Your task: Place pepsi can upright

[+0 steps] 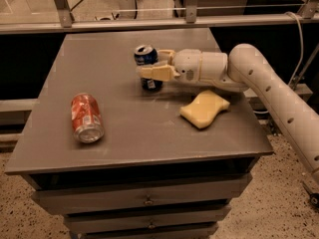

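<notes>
Gripper: the gripper [152,63] hung over the back half of the table [107,51], jaws opening around the pepsi can [146,59], letting it go.
Fingers: the near finger [155,73] lay flat across the can's front, and the other sat behind the can on its far side.
Pepsi can: it stood right between the fingers, close to upright, with its silver top up and tipped a touch to the left. Its base poked out below the near finger, down at the tabletop. It touched the surface.
Red-orange can: the red-orange can [86,117] was well left of the fingers and nearer the front edge. It lay on its side with a silver end facing forward.
Sponge: the yellow sponge [204,108] lay flat, just right of the fingers and nearer the front, beneath the wrist.
Arm: the white arm [271,91] ran away from the fingers to the right edge.
Drawers: the drawers [144,200] were below the tabletop, far under the fingers.
</notes>
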`<state>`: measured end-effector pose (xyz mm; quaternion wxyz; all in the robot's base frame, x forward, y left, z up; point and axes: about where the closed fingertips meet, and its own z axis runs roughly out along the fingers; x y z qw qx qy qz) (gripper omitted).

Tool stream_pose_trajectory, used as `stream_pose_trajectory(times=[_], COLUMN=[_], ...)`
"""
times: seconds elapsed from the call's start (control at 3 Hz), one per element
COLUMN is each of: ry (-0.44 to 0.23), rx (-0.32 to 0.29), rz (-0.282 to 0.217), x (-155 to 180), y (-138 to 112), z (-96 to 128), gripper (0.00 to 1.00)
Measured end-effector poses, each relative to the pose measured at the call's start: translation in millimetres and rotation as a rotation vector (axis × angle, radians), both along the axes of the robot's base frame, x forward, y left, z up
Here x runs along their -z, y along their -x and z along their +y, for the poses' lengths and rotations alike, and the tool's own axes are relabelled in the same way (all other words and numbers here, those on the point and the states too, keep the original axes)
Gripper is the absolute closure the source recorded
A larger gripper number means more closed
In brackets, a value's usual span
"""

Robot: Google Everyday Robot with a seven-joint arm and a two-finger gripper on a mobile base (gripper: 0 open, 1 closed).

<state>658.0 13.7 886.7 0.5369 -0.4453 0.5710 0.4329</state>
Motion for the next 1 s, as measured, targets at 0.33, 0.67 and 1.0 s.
stream_pose_trajectory(times=[0.33, 0.67, 1.0], ry=[0.0, 0.051, 0.111], rx=[0.0, 0.027, 0.074], rz=[0.0, 0.015, 0.017], x=[-0.2, 1.6, -8.0], y=[0.0, 7.0, 13.9], z=[-0.1, -30.0, -74.1], gripper=[0.06, 0.0, 0.0])
